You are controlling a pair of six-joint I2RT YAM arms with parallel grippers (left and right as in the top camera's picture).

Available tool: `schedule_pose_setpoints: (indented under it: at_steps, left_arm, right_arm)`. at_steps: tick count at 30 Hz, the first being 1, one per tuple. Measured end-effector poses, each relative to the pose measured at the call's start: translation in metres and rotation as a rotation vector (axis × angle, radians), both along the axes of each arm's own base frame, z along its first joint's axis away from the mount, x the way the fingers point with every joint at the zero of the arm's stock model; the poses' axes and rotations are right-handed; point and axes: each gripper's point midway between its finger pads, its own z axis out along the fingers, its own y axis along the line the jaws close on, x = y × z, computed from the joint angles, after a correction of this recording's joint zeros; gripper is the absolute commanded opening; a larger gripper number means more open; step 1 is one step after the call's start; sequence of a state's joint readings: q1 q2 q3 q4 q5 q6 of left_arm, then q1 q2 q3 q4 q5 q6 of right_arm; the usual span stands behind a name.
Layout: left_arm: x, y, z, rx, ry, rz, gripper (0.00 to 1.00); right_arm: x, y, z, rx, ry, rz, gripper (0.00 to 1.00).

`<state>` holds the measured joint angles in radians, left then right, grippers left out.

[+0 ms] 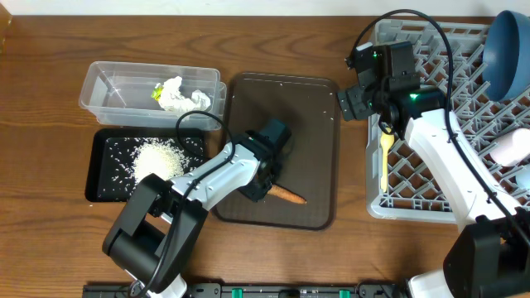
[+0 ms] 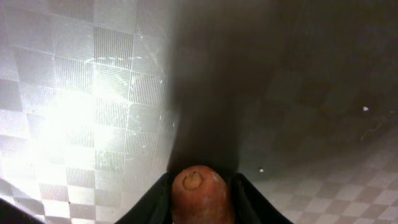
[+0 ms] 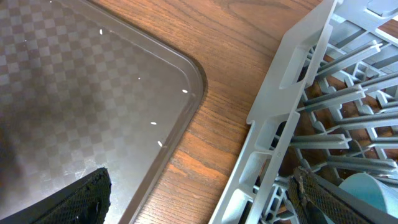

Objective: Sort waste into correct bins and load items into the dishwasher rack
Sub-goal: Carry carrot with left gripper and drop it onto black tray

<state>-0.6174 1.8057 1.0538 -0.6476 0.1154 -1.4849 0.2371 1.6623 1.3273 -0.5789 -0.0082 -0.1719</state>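
Left gripper (image 1: 270, 190): closed on the carrot piece (image 1: 291, 197) at the near end of the serving tray (image 1: 315, 124); carrot's left end hidden, lift unclear.
Right gripper (image 3: 200, 186): jaws wide apart over the dishwasher rack (image 1: 431, 190), left wall.
Dark blue bowl (image 1: 507, 50): cut off, far right.

Brown tray (image 1: 317, 141) on wooden table (image 1: 43, 108)

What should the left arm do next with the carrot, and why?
Probably lift it straight up a little. The left gripper has its fingers close against both sides of the carrot piece, which lies on the brown serving tray. Once off the tray, it likely belongs with the rice in the black tray.
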Motion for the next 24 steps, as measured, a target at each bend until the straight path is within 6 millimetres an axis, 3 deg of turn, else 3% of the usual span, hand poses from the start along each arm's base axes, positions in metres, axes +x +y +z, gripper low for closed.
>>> schedule_pose_setpoints:
  at_steps: [6,9,16,19,24]
  left_arm:
    - [0.002,0.001,0.000,0.007,-0.008,-0.006,0.19]
    - [0.004,0.005,0.000,0.010,-0.013,-0.038,0.08]
    - [0.016,0.021,0.002,0.020,-0.039,-0.160,0.06]
    - [0.025,0.030,0.013,0.014,-0.078,-0.191,0.06]
    - [0.041,0.055,0.055,0.041,-0.203,-0.198,0.06]
  right_arm:
    - [0.000,0.000,0.000,0.000,0.000,0.000,0.91]
    - [0.000,0.000,0.000,0.000,0.000,0.000,0.91]
    - [0.000,0.000,0.000,0.000,0.001,0.000,0.91]
    - [0.000,0.000,0.000,0.000,0.001,0.000,0.91]
    - [-0.001,0.000,-0.001,-0.002,0.003,-0.001,0.91]
